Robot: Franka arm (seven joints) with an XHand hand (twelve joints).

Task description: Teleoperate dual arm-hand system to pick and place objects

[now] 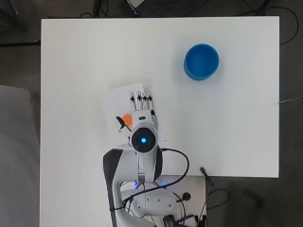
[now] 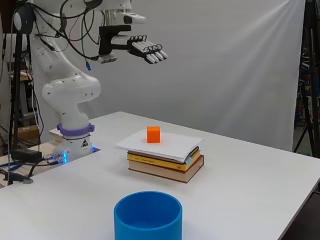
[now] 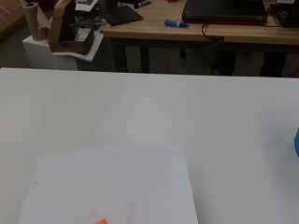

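Here, an orange cube sits on a white sheet that tops a stack of books on the white counter. The robot's hand hangs high above the stack, well clear of the cube, its fingers straight and together, holding nothing. Nothing stands between the hand and the cube.

From overhead, the hand covers much of the stack, but most of the cube's top shows between the thumb and the palm. A round blue bowl stands well apart from the stack on the open counter; in the side view the bowl is nearer the camera than the books, and what shows of its inside is bare blue.

The wrist view takes in the sheet, a sliver of the cube and, beyond the counter's far edge, a wooden desk in the room.
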